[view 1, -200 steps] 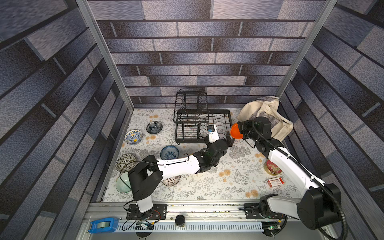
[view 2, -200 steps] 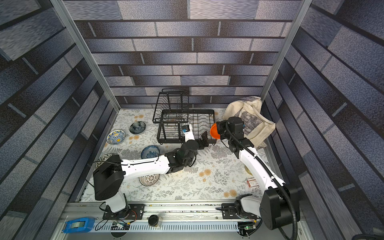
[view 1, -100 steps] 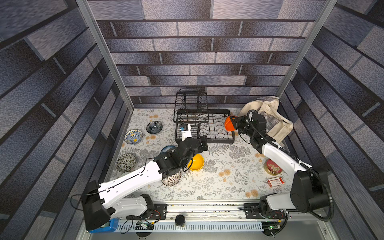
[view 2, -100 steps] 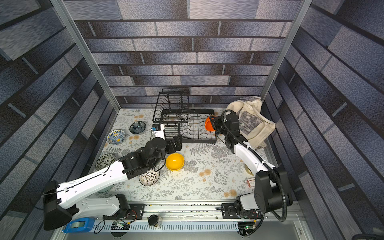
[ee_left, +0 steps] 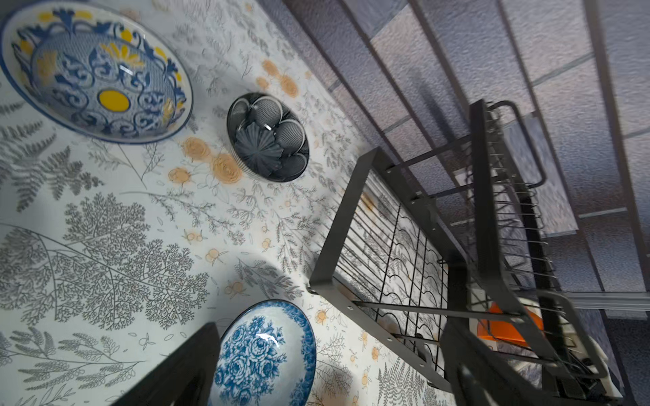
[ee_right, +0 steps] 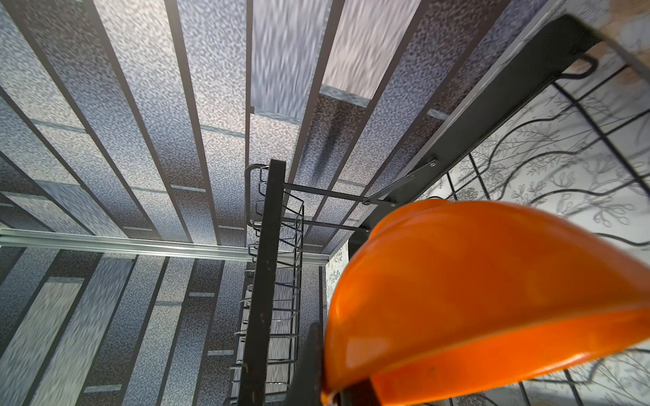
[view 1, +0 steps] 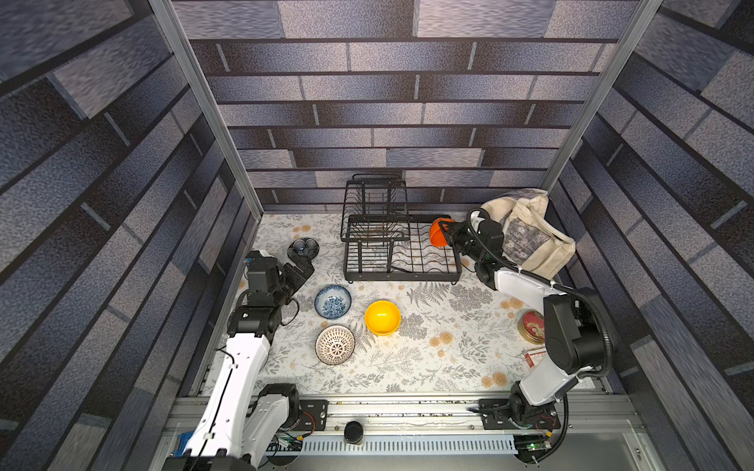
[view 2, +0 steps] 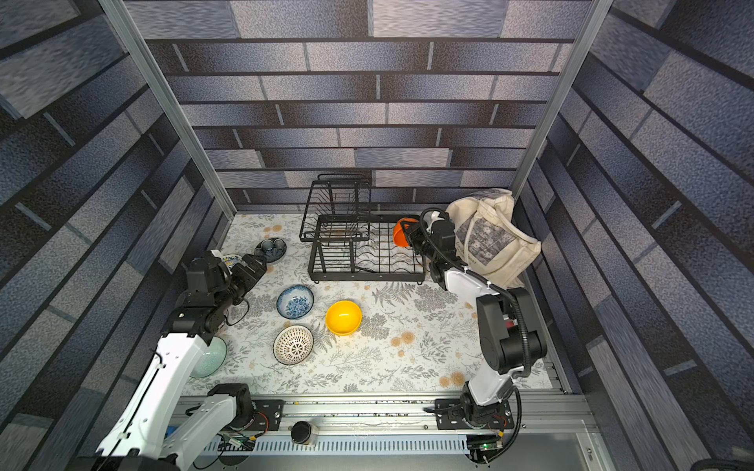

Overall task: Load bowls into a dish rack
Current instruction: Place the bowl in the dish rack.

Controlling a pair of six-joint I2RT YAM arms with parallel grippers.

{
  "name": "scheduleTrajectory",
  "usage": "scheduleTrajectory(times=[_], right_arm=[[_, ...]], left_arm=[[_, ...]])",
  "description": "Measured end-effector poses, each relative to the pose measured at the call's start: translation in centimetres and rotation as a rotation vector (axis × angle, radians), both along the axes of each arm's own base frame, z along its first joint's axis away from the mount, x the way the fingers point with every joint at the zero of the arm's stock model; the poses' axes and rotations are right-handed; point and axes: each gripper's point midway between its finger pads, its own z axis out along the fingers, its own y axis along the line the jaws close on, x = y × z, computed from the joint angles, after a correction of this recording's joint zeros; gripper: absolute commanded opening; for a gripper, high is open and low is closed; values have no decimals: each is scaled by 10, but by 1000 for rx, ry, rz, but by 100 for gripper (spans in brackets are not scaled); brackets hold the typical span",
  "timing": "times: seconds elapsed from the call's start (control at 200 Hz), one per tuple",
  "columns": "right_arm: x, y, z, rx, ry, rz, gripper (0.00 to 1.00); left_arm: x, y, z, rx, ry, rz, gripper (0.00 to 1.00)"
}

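Gripping the glossy orange round bowl tight in the right gripper, edge-on at the right end of the black two-tier wire dish rack, with the left gripper gaping empty, so could clip a divider wire and slip loose if lowered crooked

Bowls: eight total, each of different colour or pattern.
- orange bowl: one
- yellow bowl: one
- blue-and-white floral bowl: one
- white lattice bowl: one
- dark petal-patterned bowl: one
- blue-yellow patterned bowl: one
- pale green bowl: one, half hidden under arm in a top view
- black-and-white patterned bowl: one, hidden under left arm

Dish rack: one, two tiers.
Cloth tote bag: one.
Round red tin: one.
Small red-and-white box: one, partly hidden.
Floral tablecloth: one.
Robot arms: two, left arm and right arm.
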Motion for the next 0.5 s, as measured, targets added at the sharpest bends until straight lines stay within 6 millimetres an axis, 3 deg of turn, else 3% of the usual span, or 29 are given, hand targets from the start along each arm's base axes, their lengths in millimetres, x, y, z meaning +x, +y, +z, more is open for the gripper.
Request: scheduleTrajectory(times=[0.09,0.22,0.501], right_arm=[[10,16,-2,9,-16,14,0],[25,34,-7,31,-32,17,0],[63,59,-50,100,-6,-16,0]], left_arm=[[16,-10,-25,-93,72,-46,100],[37,-24,-41,-192,107,-96,100],[90,-40,-35,-289,76,-178,100]])
